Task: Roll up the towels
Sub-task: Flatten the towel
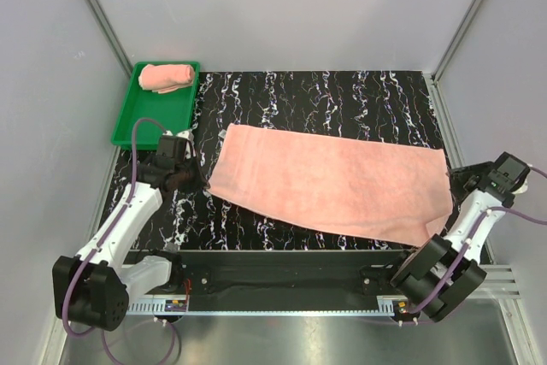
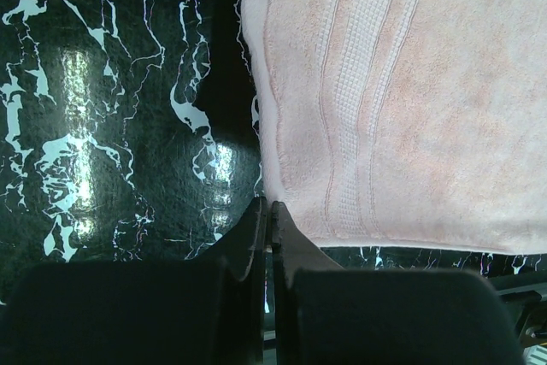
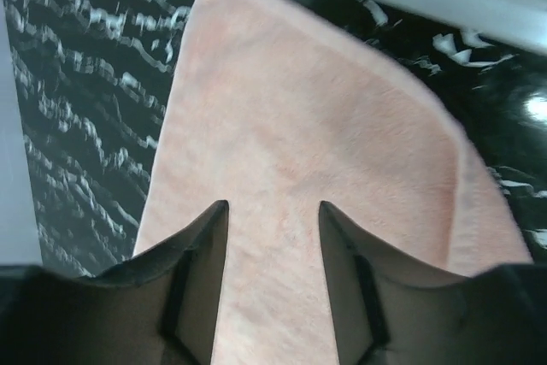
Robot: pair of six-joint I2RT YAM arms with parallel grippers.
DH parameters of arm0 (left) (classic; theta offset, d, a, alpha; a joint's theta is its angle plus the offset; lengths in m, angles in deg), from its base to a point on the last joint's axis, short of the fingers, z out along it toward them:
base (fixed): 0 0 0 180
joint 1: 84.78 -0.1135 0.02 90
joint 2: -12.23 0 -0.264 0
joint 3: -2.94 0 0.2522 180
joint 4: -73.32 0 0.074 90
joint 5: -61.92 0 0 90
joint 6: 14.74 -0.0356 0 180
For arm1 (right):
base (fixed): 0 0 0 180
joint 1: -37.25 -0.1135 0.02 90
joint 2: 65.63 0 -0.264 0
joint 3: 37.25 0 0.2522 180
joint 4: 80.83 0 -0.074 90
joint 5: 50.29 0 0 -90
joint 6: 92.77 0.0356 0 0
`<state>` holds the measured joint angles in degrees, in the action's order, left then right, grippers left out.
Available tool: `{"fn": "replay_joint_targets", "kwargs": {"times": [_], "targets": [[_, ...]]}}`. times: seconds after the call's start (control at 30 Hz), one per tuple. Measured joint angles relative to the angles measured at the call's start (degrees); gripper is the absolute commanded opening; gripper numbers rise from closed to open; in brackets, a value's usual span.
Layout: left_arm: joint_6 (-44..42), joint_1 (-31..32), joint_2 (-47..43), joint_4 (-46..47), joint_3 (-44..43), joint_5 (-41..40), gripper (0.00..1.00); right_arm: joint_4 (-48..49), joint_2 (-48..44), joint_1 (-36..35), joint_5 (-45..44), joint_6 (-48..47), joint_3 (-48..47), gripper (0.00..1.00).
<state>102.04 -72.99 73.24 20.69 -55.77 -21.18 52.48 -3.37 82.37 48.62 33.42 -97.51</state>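
Note:
One salmon-pink towel lies spread flat across the black marbled mat. It also shows in the left wrist view and the right wrist view. A second pink towel lies rolled at the far end of the green tray. My left gripper is shut, and its tips sit at the flat towel's left edge near a corner, with cloth pinched between them. My right gripper is open, and its fingers hover over the towel's right end.
The green tray stands at the back left beside the mat. Grey walls with metal frame posts close in the sides and back. A metal rail runs along the near edge between the arm bases.

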Motion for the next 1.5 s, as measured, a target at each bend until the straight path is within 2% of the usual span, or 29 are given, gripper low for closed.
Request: {"fn": "replay_joint_targets", "kwargs": {"times": [0.03, 0.1, 0.13, 0.2, 0.23, 0.3, 0.37, 0.63, 0.77, 0.9, 1.17, 1.33, 1.37, 1.5], "targets": [[0.02, 0.0, 0.04, 0.02, 0.0, 0.0, 0.0, 1.01, -0.46, -0.42, 2.12, -0.13, 1.01, 0.42], [0.02, 0.0, 0.13, 0.02, 0.0, 0.0, 0.0, 3.26, -0.13, -3.48, 5.38, -0.59, 3.43, 0.3], [0.02, 0.0, 0.2, 0.0, 0.0, 0.0, 0.0, 3.54, 1.03, -6.19, 6.45, -0.79, 3.98, 0.19], [0.02, 0.0, 0.22, 0.02, 0.0, 0.0, 0.0, 3.91, 4.68, -12.2, 7.1, -1.07, 4.04, 0.03], [0.02, 0.0, 0.24, 0.0, 0.0, 0.0, 0.0, 4.5, 7.13, -15.43, 7.26, -1.2, 4.02, 0.0], [0.02, 0.0, 0.24, 0.0, 0.0, -0.02, 0.0, 4.81, 11.56, -20.39, 7.61, -1.11, 4.09, 0.0], [0.02, 0.0, 0.22, 0.0, 0.0, -0.04, 0.0, 4.26, 14.29, -21.92, 6.73, -1.01, 4.26, 0.0], [0.02, 0.22, -0.42, 0.0, 0.0, -0.24, 0.0, -4.33, 21.99, -21.79, -8.02, 0.66, -0.11, 0.0], [0.02, 0.22, -0.59, 0.0, 0.0, -0.24, 0.0, -7.56, 22.6, -21.73, -13.11, 2.73, -0.42, 0.01], [0.02, 0.22, -0.63, 0.0, 0.0, -0.22, 0.0, -13.94, 22.56, -21.55, -21.16, 7.26, -1.99, 0.08], [0.02, 0.22, -0.63, 0.0, 0.0, -0.2, 0.0, -28.63, 27.98, -17.03, -36.61, 18.18, -11.87, 0.1], [0.02, 0.22, -0.66, 0.0, 0.0, -0.17, 0.0, -32.09, 28.0, -13.94, -39.43, 20.13, -11.89, 0.07], [0.02, 0.22, -0.66, 0.0, 0.0, -0.17, 0.0, -31.06, 27.12, -13.9, -39.04, 19.52, -11.06, 0.02], [0.02, 0.22, -0.66, 0.0, 0.0, -0.2, 0.0, -24.17, 19.69, -13.94, -30.84, 13.0, -5.16, 0.0]]}}
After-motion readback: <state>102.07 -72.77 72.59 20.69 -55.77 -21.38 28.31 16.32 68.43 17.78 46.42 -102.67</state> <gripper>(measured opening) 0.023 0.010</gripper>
